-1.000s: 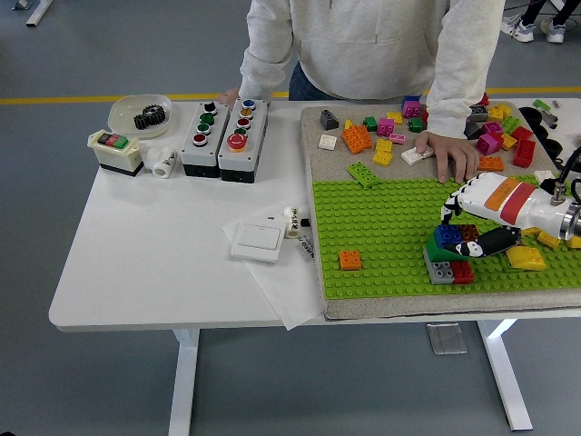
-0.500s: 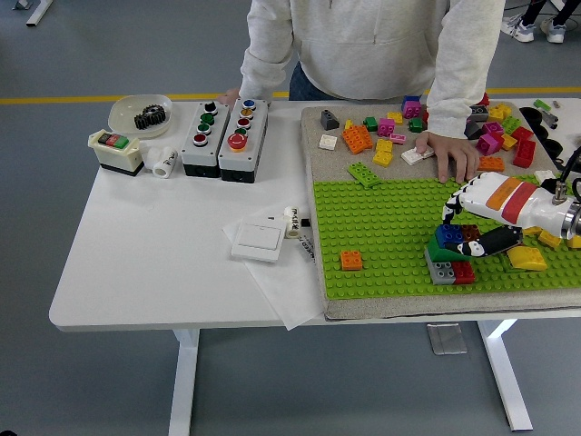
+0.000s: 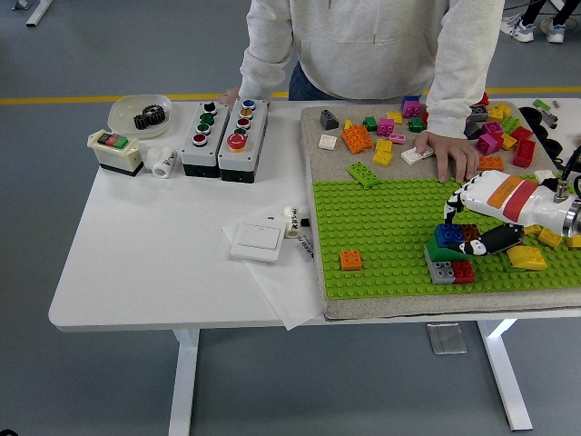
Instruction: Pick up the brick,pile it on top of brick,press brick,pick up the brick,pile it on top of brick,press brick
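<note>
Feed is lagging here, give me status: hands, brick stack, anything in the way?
Right hand on brick stack, fingers curled over the blue brick. Left hand out of view. Person's hand resting on the mat beyond the stack, not touching it.

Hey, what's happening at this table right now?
The robot's right hand is down over a small stack of bricks on the green baseplate, fingers on the blue brick on top. A lone orange brick sits further left on the plate. Across the table, a person rests a hand on the mat among loose bricks. The left arm is not in view.
</note>
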You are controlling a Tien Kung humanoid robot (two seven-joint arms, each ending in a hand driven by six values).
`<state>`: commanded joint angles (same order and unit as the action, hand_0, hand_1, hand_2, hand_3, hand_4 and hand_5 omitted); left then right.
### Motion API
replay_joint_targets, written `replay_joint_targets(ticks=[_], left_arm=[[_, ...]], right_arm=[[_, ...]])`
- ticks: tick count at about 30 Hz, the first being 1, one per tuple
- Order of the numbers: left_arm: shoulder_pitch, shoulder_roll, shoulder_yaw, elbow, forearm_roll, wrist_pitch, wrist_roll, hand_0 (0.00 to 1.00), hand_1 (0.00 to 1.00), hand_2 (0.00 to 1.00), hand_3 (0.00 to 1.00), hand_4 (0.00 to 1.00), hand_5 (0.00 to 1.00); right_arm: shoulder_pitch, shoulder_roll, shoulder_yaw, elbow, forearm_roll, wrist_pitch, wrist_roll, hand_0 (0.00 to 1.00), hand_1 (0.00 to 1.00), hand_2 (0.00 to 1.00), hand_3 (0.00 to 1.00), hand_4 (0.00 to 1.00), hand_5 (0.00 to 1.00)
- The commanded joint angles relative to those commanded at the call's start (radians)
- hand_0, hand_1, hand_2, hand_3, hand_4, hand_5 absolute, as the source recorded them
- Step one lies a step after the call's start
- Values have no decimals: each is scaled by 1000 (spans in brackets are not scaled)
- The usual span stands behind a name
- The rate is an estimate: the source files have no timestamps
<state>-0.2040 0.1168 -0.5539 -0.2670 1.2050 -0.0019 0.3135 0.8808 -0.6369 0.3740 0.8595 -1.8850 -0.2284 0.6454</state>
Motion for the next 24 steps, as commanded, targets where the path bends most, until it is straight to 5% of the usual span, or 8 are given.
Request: replay_joint_targets(ticks=[24], left_arm=[[0, 1, 3, -1, -3, -2, 0, 751, 739, 747, 594, 659, 592]], right_arm=[[0, -2, 9, -1, -20, 14, 0, 548, 603, 668, 570, 798, 418]])
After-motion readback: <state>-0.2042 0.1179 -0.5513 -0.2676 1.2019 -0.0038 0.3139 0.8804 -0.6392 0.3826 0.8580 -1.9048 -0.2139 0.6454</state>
